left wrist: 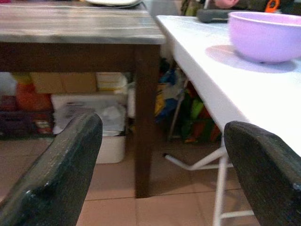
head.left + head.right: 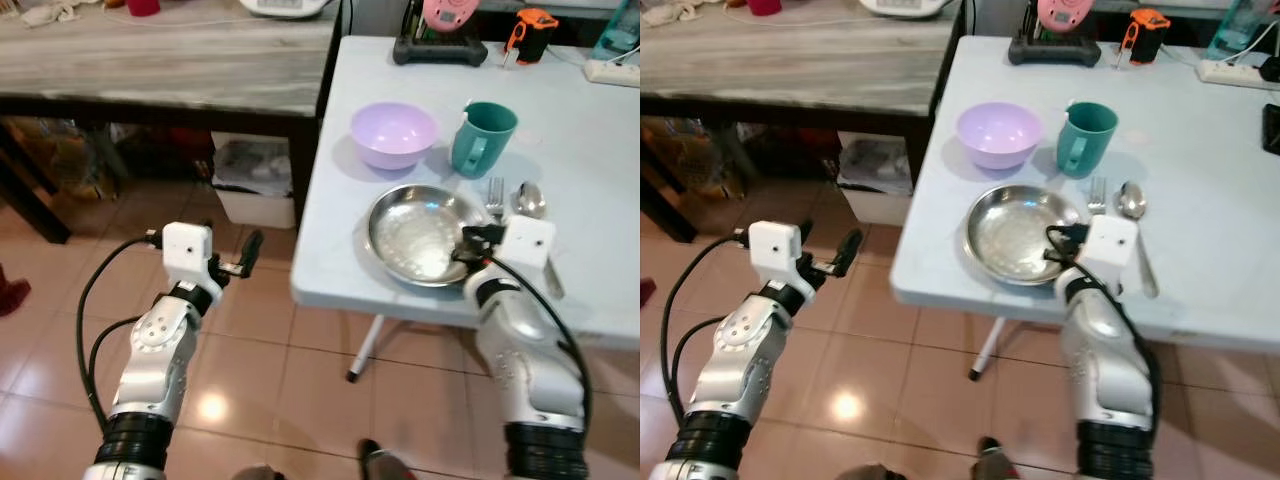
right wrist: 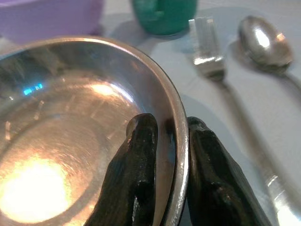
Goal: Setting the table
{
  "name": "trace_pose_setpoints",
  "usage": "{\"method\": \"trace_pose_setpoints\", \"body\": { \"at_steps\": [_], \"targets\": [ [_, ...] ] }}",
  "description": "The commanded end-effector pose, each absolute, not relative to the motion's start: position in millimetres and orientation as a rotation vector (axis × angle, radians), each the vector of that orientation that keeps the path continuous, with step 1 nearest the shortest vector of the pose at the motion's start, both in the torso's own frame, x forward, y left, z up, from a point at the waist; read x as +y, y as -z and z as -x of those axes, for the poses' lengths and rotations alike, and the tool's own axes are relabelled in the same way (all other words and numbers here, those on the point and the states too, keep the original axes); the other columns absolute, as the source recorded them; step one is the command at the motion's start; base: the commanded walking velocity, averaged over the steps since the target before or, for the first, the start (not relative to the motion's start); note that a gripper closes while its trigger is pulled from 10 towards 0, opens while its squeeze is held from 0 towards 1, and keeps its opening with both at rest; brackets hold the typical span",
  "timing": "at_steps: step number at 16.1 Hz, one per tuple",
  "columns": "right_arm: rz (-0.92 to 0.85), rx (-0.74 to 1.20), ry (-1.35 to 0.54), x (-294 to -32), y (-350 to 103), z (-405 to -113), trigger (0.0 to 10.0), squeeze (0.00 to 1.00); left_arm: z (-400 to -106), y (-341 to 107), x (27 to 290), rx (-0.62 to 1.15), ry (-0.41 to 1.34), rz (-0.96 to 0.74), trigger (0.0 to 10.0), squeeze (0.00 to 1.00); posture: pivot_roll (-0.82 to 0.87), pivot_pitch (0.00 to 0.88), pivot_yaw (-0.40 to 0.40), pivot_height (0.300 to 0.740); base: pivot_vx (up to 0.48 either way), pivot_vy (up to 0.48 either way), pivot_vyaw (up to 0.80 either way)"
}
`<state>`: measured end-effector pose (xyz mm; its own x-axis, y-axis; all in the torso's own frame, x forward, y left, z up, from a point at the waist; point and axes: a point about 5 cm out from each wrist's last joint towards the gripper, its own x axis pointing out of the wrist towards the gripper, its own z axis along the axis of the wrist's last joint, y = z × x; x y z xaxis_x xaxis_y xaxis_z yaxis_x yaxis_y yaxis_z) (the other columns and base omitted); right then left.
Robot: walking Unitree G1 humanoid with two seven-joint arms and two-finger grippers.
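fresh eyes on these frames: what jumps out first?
The right claw pinching the rim of the steel plate at the white table's near edge. Behind the plate stand a lilac bowl and teal mug; fork and spoon lie beside it. The left claw hangs open over the floor.

On the white table [image 2: 590, 140] sit one steel plate [image 2: 420, 235], one lilac bowl [image 2: 393, 133], one green mug [image 2: 480, 138], one fork [image 2: 495, 195] and one spoon [image 2: 529, 199].

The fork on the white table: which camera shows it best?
The right wrist view: the fork is close, its tines sharp, beside the spoon. Both eye views show it small, its handle behind the right gripper. The left wrist view looks elsewhere.
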<state>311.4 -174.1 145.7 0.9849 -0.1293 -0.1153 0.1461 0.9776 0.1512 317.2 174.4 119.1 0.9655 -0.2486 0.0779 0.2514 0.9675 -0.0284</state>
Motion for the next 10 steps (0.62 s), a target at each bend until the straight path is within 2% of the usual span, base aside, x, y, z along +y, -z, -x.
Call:
{"method": "trace_pose_setpoints", "body": {
  "at_steps": [1,10],
  "targets": [
    [-0.149,0.109,0.163,-181,-143,-309,10.0,0.0,-319,-124,172,-0.097,0.264,0.035,10.0,0.0,-0.17,0.145,0.056,0.74,0.0,0.326,0.0],
    [-0.122,-0.008,0.146,-176,-159,-312,10.0,0.0,-321,-125,164,-0.114,0.27,0.049,10.0,0.0,-0.16,0.131,0.056,0.74,0.0,0.478,0.0]
  ]
}}
